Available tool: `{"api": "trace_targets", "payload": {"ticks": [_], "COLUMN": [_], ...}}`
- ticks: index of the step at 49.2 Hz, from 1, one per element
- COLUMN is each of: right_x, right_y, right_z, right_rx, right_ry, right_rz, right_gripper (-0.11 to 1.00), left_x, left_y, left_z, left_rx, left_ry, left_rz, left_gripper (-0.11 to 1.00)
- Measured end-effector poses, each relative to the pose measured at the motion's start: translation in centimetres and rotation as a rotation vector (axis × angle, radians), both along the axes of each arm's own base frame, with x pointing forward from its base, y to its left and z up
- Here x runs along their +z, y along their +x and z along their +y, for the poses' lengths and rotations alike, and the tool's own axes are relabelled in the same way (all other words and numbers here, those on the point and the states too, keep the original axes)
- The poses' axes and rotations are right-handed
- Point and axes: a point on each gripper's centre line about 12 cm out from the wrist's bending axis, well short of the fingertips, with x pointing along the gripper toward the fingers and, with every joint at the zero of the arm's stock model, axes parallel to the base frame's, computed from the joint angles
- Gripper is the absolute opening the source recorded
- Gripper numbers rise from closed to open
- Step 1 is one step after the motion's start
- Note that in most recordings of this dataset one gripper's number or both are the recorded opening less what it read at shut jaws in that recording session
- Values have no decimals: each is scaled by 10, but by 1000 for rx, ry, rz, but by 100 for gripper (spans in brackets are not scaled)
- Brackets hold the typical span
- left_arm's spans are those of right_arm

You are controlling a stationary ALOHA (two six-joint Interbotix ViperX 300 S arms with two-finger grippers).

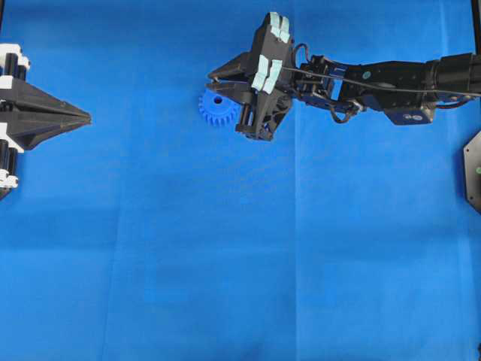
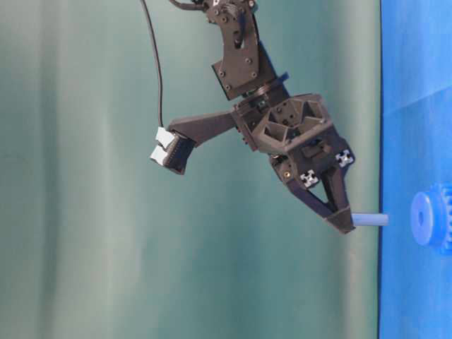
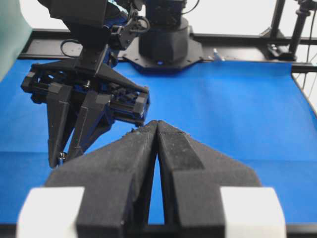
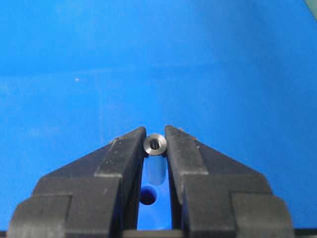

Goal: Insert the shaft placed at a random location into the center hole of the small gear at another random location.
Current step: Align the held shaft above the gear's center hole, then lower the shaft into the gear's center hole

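1. Partly hidden from above: gear, with its right side tucked under the right gripper.
2. Cut off in the table-level view too: gear at the picture's right edge, only its hub and some teeth showing.
3. Hidden in the left wrist view: gear, behind the closed fingers and the right gripper.
4. Hard to see from above: shaft, lost among the black fingers over the gear.
5. Looks of the gear: bright blue, round, with teeth all around and a raised hub in the middle.
6. Hole in the hub: small, dark and round from above; seen again low between the fingers in the right wrist view.
7. Looks of the shaft: a short, pale blue pin, sticking out of the finger tips and pointing at the gear, with a small gap between them.
8. Shaft end in the right wrist view: a shiny grey ring with a dark dot in the middle, sitting above the hole.
9. Right gripper: nearly closed, pinching the shaft near the tips, just over the gear, not touching it.
10. Left gripper: squeezed tight, tips together, holding nothing, far left of the gear.
11. Under the gear: blue cloth.
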Motion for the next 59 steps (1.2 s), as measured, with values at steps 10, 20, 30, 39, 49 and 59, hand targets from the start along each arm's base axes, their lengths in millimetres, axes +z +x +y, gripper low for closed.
{"api": "trace_targets", "payload": {"ticks": [10, 20, 30, 39, 49, 59], "right_x": [-1, -20, -35, -42, -48, -54], "right_y": [0, 3, 5, 6, 6, 6], "right_z": [1, 1, 1, 1, 1, 1], "right_rx": [1, -7, -12, -13, -13, -13], "right_ry": [3, 24, 30, 31, 34, 36], "right_rz": [1, 34, 53, 61, 71, 85], "right_gripper": [3, 3, 3, 3, 3, 3], "left_x": [0, 0, 0, 0, 0, 0], "left_y": [0, 0, 0, 0, 0, 0], "left_z": [0, 0, 0, 0, 0, 0], "left_rx": [0, 0, 0, 0, 0, 0], "left_ry": [2, 2, 2, 2, 0, 2], "left_rz": [0, 0, 2, 0, 0, 0], "left_gripper": [0, 0, 0, 0, 0, 0]}}
